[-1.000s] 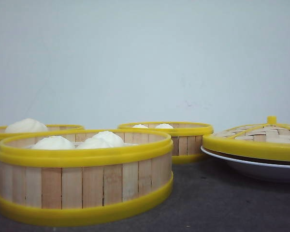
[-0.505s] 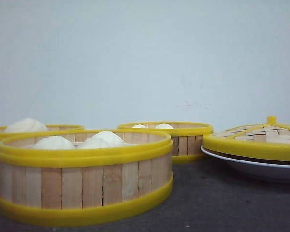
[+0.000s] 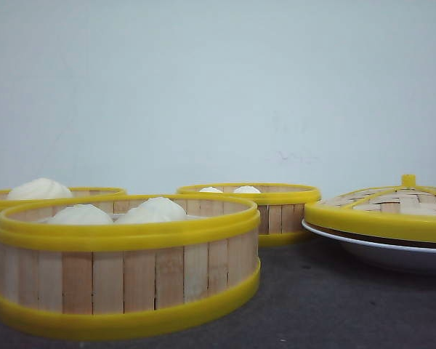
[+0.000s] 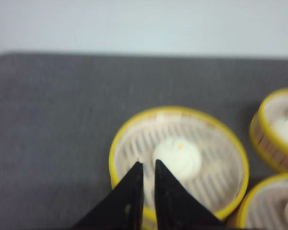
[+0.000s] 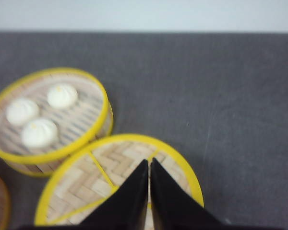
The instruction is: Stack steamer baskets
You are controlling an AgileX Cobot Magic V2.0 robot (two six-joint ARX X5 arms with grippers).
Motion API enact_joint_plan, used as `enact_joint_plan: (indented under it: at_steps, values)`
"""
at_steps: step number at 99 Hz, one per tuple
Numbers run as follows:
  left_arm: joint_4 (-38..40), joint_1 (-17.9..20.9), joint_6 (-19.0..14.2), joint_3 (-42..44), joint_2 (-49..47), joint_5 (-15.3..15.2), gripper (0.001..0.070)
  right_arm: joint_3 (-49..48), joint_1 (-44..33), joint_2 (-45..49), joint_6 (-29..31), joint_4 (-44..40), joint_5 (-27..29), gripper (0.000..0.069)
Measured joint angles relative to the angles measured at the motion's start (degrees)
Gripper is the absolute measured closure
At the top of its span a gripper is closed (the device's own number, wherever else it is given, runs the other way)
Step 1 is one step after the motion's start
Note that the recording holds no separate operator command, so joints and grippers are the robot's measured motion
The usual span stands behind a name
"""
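Front view: three steamer baskets (image 3: pixel 127 265) stand apart on the table (image 3: pixel 327 305), none stacked; lid (image 3: pixel 381 211) rests on a plate (image 3: pixel 392 254) at right. Left wrist view: left hand (image 4: pixel 145 165), nearly clenched and empty, hovers over a one-bun basket (image 4: pixel 178 158). Right wrist view: right hand (image 5: pixel 149 163), clenched and empty, above the lid. All stacking remains.

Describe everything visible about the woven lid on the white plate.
The lid is a shallow dome of pale woven strips, like bamboo, divided by thin yellow ribs, with a thick yellow plastic rim and a small yellow knob on top. It sits level on the white plate, at the right of the front view, covering most of it. The right gripper hangs above it, jaws together; whether they touch is unclear.
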Motion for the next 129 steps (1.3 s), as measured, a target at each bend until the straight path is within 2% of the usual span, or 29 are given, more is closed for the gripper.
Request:
enact_joint_plan:
  at_steps: [12,23,36,41,45,49,61,66,71,95,129]
  values:
    - [-1.97,0.0,0.26,-0.02,4.07,0.63,0.0695,0.0,0.0,4.28,-0.81,-1.09,0.0,0.0689]
    - [-2.51,0.0,0.35,-0.02,6.54,3.04,0.0695,0.0,0.0,7.23,-1.2,-1.44,0.0,0.0689]
    - [-2.51,0.0,0.37,-0.02,8.39,3.23,0.0694,0.0,0.0,9.35,-1.31,-1.44,0.0,0.0688]
    - [-2.49,0.0,0.33,-0.02,8.46,3.23,0.0678,0.0,0.0,9.79,-1.42,-1.42,0.0,0.0668]
    - [-2.47,0.0,0.28,-0.02,8.44,3.26,0.0643,0.0,0.0,10.08,-1.44,-1.42,0.0,0.062]
    - [-2.43,0.0,0.26,-0.02,8.41,3.23,0.059,0.0,0.0,10.23,-1.44,-1.42,0.0,0.0545]
    - [-2.4,0.0,0.24,-0.02,8.41,3.23,0.0364,0.0,0.0,10.64,-1.44,-1.29,0.0,0.028]
    - [-2.4,0.0,0.26,-0.02,8.41,3.26,0.0286,0.0,0.0,10.97,-1.42,-1.14,-0.02,0.0217]
    - [-2.4,0.0,0.26,-0.02,8.41,3.23,0.0245,0.0,0.0,11.43,-1.38,-0.85,-0.09,0.0185]
    - [-2.4,0.0,0.24,-0.02,8.41,3.23,0.0211,0.37,1.42,19.54,0.15,6.58,-7.19,0.0161]
    - [-2.47,0.0,0.24,-0.02,8.41,3.26,0.021,16.06,4.48,42.75,1.62,8.61,-7.52,0.016]
